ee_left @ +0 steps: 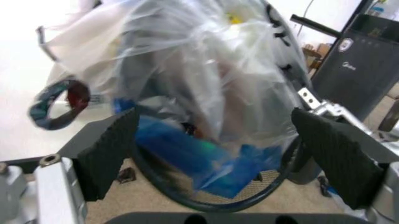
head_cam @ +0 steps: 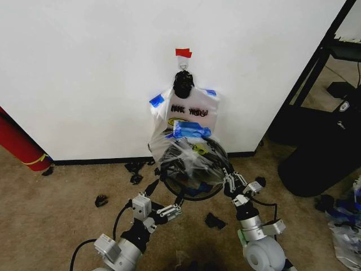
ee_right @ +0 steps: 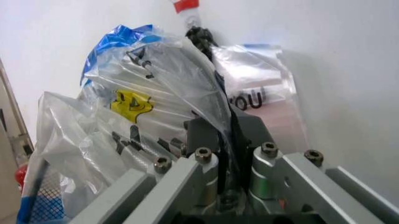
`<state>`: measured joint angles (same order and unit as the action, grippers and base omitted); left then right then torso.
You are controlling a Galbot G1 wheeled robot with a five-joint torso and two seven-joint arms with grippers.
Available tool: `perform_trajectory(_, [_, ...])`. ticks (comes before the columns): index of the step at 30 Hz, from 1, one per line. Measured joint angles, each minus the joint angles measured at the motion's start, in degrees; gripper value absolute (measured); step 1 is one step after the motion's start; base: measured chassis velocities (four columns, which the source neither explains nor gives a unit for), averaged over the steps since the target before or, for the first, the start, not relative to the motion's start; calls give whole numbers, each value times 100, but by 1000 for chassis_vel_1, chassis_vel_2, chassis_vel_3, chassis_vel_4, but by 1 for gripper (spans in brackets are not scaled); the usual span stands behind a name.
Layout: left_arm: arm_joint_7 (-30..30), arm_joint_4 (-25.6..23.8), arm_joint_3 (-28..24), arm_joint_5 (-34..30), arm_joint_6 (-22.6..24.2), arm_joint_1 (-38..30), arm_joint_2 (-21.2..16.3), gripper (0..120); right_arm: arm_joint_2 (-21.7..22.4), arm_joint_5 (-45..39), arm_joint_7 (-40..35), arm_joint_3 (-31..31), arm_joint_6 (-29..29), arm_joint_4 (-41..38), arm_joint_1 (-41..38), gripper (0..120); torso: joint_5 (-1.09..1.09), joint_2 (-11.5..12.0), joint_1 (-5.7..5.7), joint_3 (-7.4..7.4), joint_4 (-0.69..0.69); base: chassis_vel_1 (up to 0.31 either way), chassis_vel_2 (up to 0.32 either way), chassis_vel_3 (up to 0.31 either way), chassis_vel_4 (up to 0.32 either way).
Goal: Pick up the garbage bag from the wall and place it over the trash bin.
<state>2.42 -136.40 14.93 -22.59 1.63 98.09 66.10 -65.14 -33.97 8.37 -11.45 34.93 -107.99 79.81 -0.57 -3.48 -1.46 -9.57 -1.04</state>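
While the garbage bag point(head_cam: 189, 161) already drapes over the trash bin point(head_cam: 194, 192) below the wall point(head_cam: 84, 68) hook at 12 o'clock, the right gripper point(head_cam: 230, 179) pinches its film, and the left gripper point(head_cam: 169, 210) waits spread at 8 o'clock.

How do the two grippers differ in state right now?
The left gripper has its fingers spread wide, touching nothing, with the trash bin rim between them. The right gripper has its fingers shut on the garbage bag. Both sit at rim height at the trash bin's sides, near the wall.
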Motion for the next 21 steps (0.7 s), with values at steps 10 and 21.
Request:
perform_trajectory(10, [-275, 137, -369, 31, 370, -49, 134, 69, -286, 764, -458, 190, 237, 195, -99, 1, 0, 0, 0, 0, 1, 0, 0, 0, 0])
perform_trajectory(21, [-651, 350, -502, -140, 834, -433, 178, 29, -349, 998, -549, 282, 253, 132, -101, 1, -1, 0, 0, 0, 0, 0, 0, 0, 0])
